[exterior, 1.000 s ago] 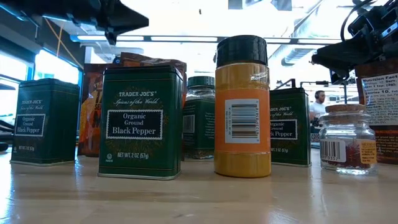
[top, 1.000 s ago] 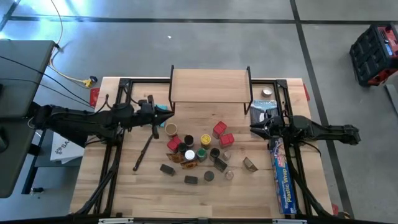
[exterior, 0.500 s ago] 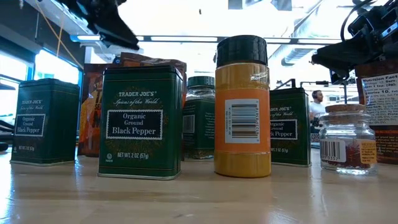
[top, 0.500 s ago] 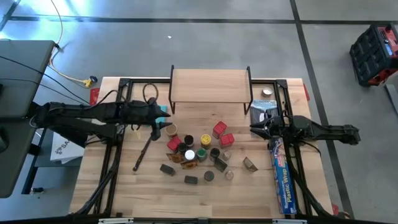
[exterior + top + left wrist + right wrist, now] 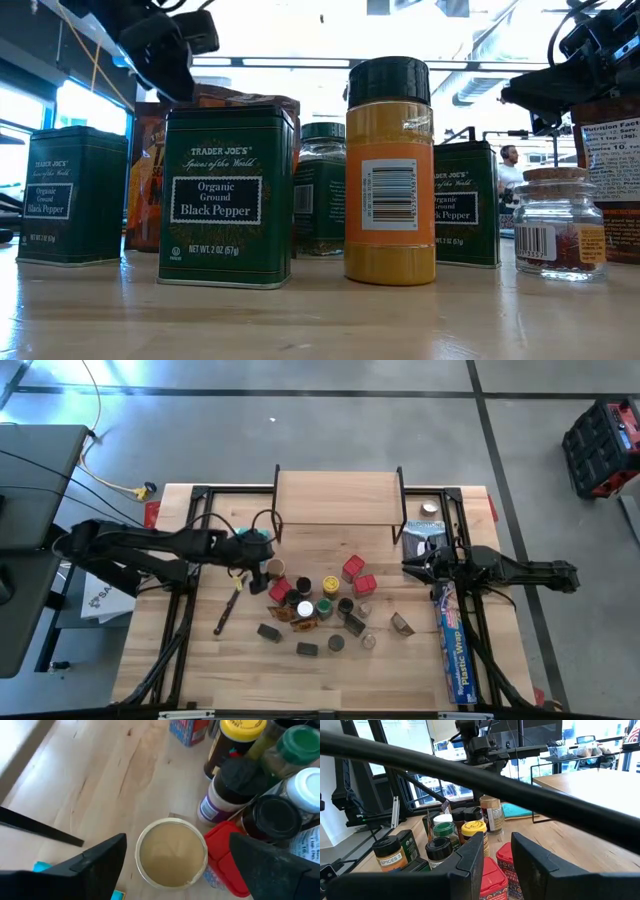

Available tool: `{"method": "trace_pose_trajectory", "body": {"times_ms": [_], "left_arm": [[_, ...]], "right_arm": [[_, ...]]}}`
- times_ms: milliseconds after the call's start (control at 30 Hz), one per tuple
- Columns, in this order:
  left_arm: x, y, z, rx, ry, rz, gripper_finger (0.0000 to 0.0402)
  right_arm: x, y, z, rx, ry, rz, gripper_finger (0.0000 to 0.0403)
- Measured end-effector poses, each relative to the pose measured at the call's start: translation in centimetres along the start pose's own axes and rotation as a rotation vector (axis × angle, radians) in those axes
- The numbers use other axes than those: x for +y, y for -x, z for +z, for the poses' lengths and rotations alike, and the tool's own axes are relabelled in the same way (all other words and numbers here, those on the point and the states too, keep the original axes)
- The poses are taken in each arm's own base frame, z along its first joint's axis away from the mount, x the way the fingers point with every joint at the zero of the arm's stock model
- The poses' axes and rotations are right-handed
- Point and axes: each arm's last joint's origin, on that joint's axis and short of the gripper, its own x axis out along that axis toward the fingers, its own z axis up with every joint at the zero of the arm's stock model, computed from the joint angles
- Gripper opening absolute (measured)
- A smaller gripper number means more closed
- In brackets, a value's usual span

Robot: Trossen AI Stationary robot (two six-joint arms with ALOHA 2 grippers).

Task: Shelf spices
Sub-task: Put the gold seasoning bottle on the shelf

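Left gripper [image 5: 172,865] spread wide over a round tan-lidded jar [image 5: 171,852], smooth matte top, one dark finger on either side, nothing gripped. Spices [image 5: 318,605] clustered mid-table: glossy green tins, round plastic lids, red boxes. Pale wooden shelf [image 5: 337,497] bare, at the far edge. Right gripper [image 5: 408,567] parked beside the cluster, fingers narrow, empty.

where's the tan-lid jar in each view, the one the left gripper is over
High view: tan-lid jar at the spice cluster's left edge, just right of the left gripper.
Low view: I can't pick it out; tins block it.
Left wrist view: low centre, between the open fingers.
Right wrist view: behind the cluster.
Shared landmark: yellow-lid jar.
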Motion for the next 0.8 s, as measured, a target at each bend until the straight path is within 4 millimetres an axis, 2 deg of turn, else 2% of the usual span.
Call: {"method": "trace_pose_trajectory", "body": {"times_ms": [200, 467, 800], "left_arm": [[-0.6, -0.2, -0.3, -0.024, 0.014, 0.069, 0.0349], [-1.0, -2.5, -3.4, -0.062, 0.101, 0.068, 0.0349], [-1.1, -3.0, -4.2, -0.088, 0.119, 0.078, 0.0348]], "right_arm": [[0.0, 0.0, 0.0, 0.000, 0.000, 0.000, 0.0094], [0.0, 0.0, 0.0, 0.000, 0.000, 0.000, 0.0094], [0.0, 0.0, 0.0, 0.000, 0.000, 0.000, 0.0094]]}}
